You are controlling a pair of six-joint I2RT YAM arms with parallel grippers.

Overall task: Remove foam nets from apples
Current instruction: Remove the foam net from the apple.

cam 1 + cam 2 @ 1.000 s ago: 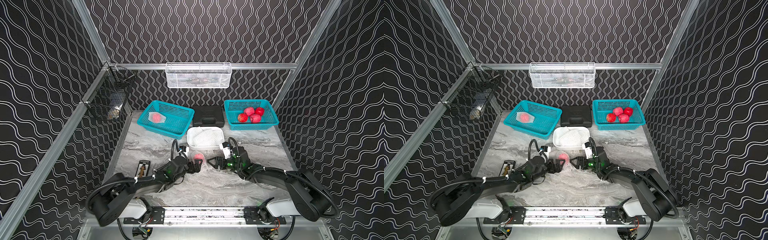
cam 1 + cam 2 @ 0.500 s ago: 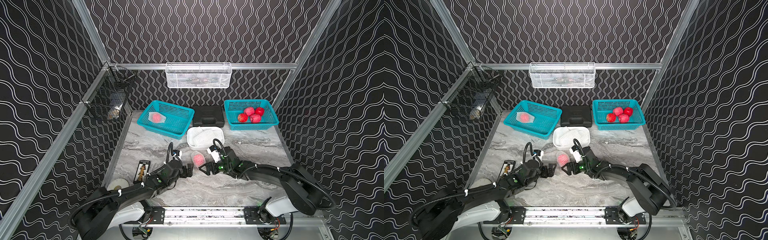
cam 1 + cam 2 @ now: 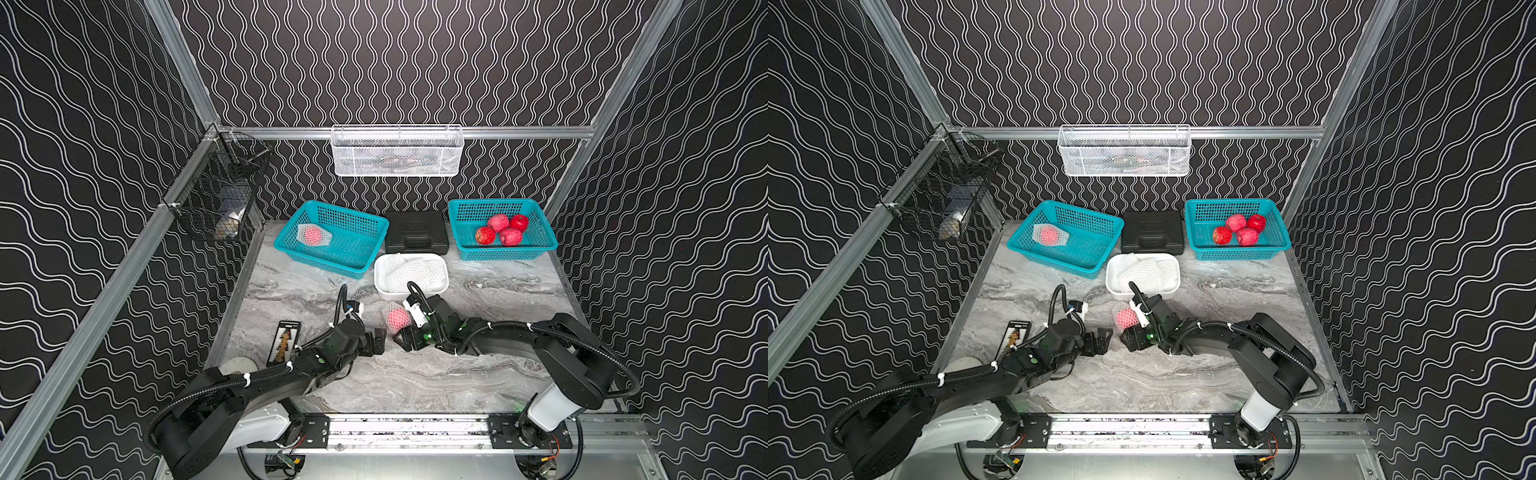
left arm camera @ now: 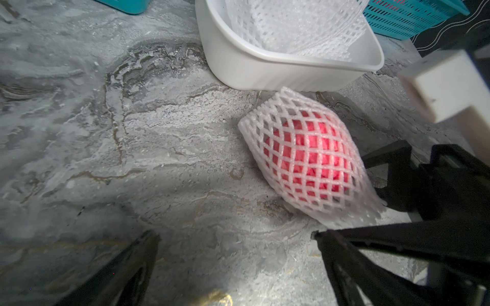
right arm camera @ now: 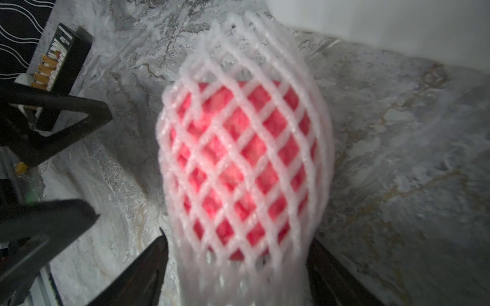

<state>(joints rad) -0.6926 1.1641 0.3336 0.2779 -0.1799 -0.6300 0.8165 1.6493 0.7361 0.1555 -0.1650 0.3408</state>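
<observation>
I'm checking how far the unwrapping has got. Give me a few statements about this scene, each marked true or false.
1. The right teal basket holds four bare apples. True.
2. The left teal basket is empty. False: one netted apple lies in it.
3. The white tub holds apples. False: only empty foam nets lie in it.
4. The left claw is open and holds nothing. True.
5. The right claw has its jaws on either side of a wrapped apple lying on the table. True.
</observation>
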